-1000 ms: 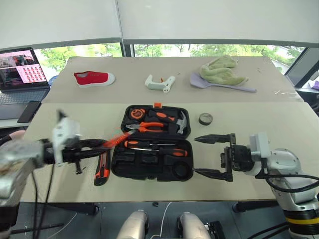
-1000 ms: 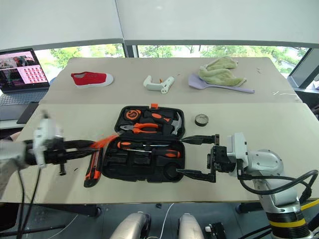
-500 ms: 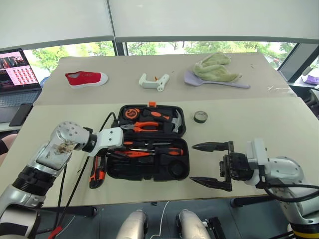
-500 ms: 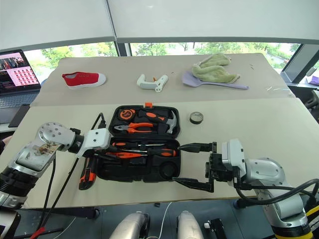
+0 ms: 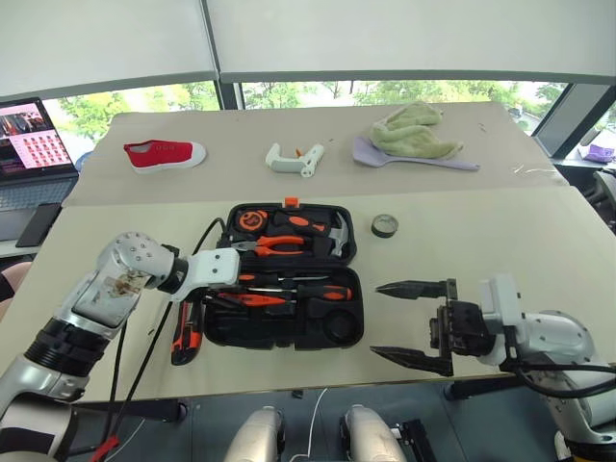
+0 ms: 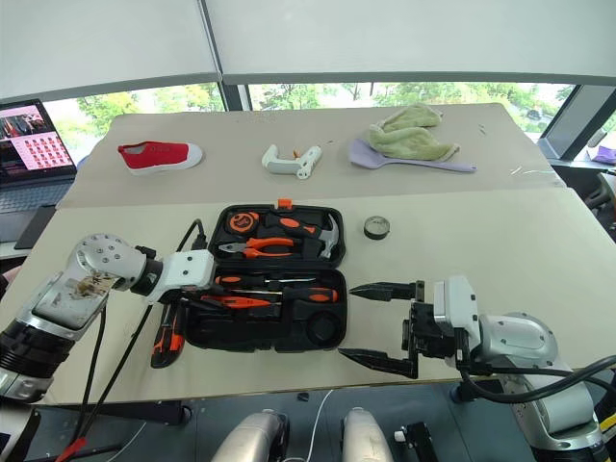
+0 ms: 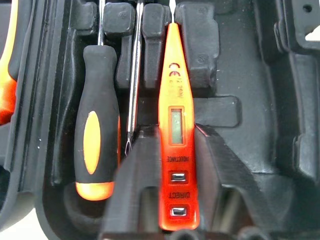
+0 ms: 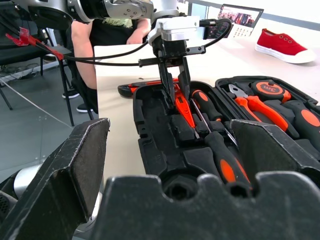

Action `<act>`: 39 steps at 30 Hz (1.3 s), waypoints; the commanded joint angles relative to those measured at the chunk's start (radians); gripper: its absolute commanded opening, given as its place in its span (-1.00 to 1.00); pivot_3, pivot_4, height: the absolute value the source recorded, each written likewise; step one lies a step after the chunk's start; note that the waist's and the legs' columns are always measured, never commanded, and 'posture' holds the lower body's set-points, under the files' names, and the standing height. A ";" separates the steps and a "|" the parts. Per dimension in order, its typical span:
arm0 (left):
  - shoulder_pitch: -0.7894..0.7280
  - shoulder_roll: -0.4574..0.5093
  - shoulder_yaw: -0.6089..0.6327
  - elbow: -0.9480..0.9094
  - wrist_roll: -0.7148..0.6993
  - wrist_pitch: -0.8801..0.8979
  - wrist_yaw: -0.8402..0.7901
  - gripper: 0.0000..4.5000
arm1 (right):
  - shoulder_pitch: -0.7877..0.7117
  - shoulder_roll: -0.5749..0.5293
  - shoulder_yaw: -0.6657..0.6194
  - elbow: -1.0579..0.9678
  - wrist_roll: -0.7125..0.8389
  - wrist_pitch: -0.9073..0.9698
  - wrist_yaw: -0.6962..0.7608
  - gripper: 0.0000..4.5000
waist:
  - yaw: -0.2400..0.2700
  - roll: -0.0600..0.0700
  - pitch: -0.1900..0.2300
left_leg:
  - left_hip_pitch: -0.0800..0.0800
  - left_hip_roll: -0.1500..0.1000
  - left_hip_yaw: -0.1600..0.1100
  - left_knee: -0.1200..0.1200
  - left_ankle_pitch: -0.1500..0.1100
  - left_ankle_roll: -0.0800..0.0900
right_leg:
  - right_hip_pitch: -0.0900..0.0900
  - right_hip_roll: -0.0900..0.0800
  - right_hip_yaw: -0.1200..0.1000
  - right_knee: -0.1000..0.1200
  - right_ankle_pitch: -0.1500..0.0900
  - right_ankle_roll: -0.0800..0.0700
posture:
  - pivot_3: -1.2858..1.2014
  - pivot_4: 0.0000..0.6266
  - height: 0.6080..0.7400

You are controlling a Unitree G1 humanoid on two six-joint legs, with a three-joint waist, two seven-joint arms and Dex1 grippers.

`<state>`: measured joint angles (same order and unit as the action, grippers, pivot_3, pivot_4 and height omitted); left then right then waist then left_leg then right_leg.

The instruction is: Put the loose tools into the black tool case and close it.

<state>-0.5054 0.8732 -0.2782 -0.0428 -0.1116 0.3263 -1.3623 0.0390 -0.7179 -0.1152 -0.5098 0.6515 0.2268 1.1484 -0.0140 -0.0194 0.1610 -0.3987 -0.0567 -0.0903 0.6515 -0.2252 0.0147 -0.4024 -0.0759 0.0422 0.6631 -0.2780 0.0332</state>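
Your left gripper [image 7: 177, 200] has swung in over the black tool case [image 5: 289, 332] and now sets the tester screwdriver [image 7: 176, 125] into its slot, fingers loosening but still flanking it. Right gripper [image 5: 412, 323] waits, spread wide. 2 left: utility knife [image 5: 185, 333], tape roll [image 5: 385, 225].

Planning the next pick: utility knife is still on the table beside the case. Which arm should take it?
Left. The left gripper is at the case's left end, right beside the utility knife. The right gripper, open, waits across the case.
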 commanded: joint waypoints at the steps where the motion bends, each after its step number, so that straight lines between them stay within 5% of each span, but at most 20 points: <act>1: -0.019 -0.065 0.122 -0.028 -0.129 -0.003 0.038 0.21 | -0.007 0.002 -0.011 -0.002 0.012 -0.020 0.010 1.00 | 0.003 -0.002 0.001 | -0.001 0.000 0.000 0.001 0.000 0.000 | 0.000 0.000 0.000 0.000 0.000 0.000 | 0.03 -0.52 1.00; 9: 0.062 -0.055 0.235 -0.063 -0.200 -0.017 0.072 0.21 | -0.021 0.008 0.004 0.045 -0.001 -0.035 0.033 1.00 | 0.001 -0.004 0.002 | -0.004 0.001 -0.001 0.008 -0.001 0.001 | -0.001 0.000 0.000 0.002 0.000 0.000 | 0.03 -0.52 1.00; 12: 0.110 -0.077 0.236 -0.008 -0.191 -0.071 0.086 -0.13 | -0.049 0.027 0.016 0.061 -0.010 -0.046 0.024 1.00 | 0.001 -0.004 0.002 | -0.003 0.001 0.000 0.008 -0.001 0.001 | 0.000 0.000 0.000 0.002 0.000 0.000 | 0.03 -0.52 1.00; 17: 0.137 -0.089 0.196 0.042 -0.150 -0.110 0.099 -0.98 | -0.070 0.038 0.017 0.073 -0.013 -0.054 0.030 1.00 | 0.007 -0.004 0.002 | -0.003 0.001 0.000 0.008 -0.001 0.001 | 0.000 0.000 0.000 0.002 0.000 0.000 | 0.03 -0.52 1.00; 34: 0.205 -0.104 0.117 0.076 -0.081 -0.020 0.199 -0.99 | -0.078 0.046 0.020 0.070 -0.017 -0.046 0.011 1.00 | 0.010 -0.002 0.001 | 0.003 0.001 0.000 0.008 -0.001 0.001 | 0.006 -0.001 0.000 0.002 0.000 0.000 | 0.03 -0.52 1.00; 39: 0.271 -0.122 0.279 0.001 -0.220 -0.065 0.213 -0.99 | -0.093 0.053 0.003 0.100 -0.022 -0.072 0.011 1.00 | 0.002 -0.002 0.001 | 0.011 0.001 0.000 0.005 -0.002 0.002 | 0.014 -0.001 0.001 0.000 0.000 0.000 | 0.03 -0.52 1.00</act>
<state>-0.2660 0.7566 -0.0752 -0.0167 -0.2773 0.2516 -1.1668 -0.0367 -0.6727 -0.0885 -0.4145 0.6290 0.1956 1.1553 -0.0120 -0.0215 0.1622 -0.3875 -0.0551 -0.0904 0.6569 -0.2269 0.0164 -0.3889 -0.0767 0.0432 0.6628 -0.2779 0.0335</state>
